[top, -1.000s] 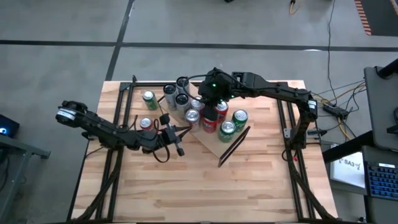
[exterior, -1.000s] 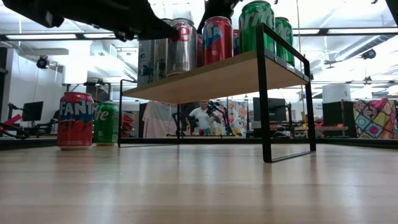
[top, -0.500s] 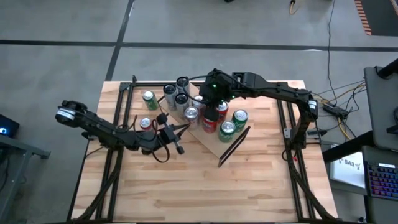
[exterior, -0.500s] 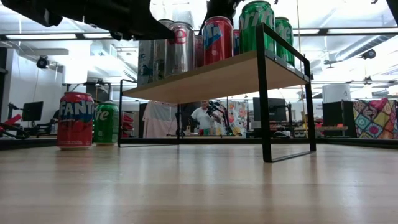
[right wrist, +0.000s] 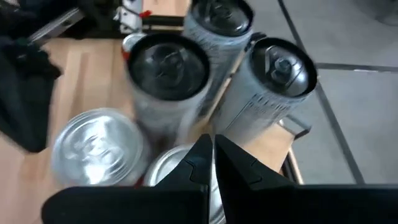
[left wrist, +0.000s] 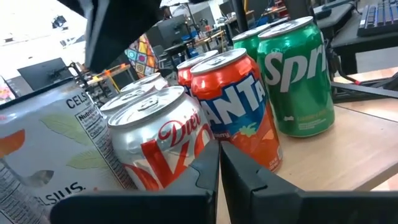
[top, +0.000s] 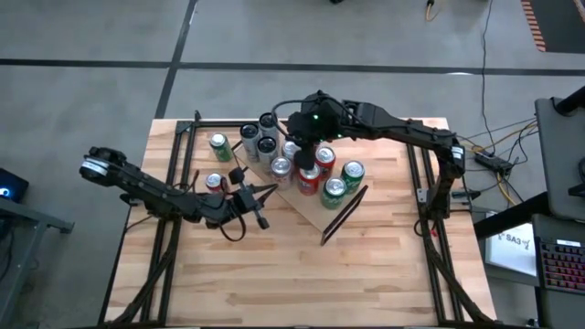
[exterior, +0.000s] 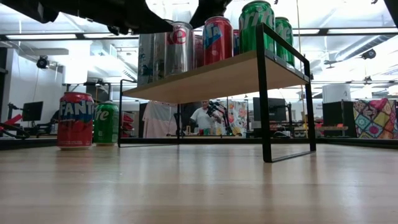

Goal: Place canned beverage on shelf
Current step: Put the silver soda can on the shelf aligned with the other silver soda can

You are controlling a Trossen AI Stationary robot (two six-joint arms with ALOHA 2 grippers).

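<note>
The shelf (top: 313,212) stands mid-table with several cans on its board (exterior: 205,78): tall grey ones (top: 267,145), a silver Diet Coke can (left wrist: 158,140), red Fanta cans (left wrist: 239,115) and green Sprite cans (left wrist: 298,74). A red Fanta can (exterior: 75,120) and a green can (exterior: 106,123) stand upright on the tabletop left of the shelf. My left gripper (top: 272,189) is shut and points level at the shelf's near-left side, its tips (left wrist: 219,155) just before the Diet Coke and Fanta cans. My right gripper (top: 298,146) hovers shut above the shelf's cans (right wrist: 213,143). My left gripper's shut fingertips stand at the gap between the Diet Coke can and the Fanta can, coming level from the table's left; whether they touch either can, I cannot tell.
Black rail frames (top: 183,155) run along the tabletop's left and right sides. The near half of the tabletop (top: 302,283) is bare plank. A person shows in the room behind the table (exterior: 202,118).
My right gripper has tipped up and drawn back a little toward the table's far edge, uncovering the top of a red can on the shelf. The Diet Coke can has shifted a little; the other cans have stayed in place.
</note>
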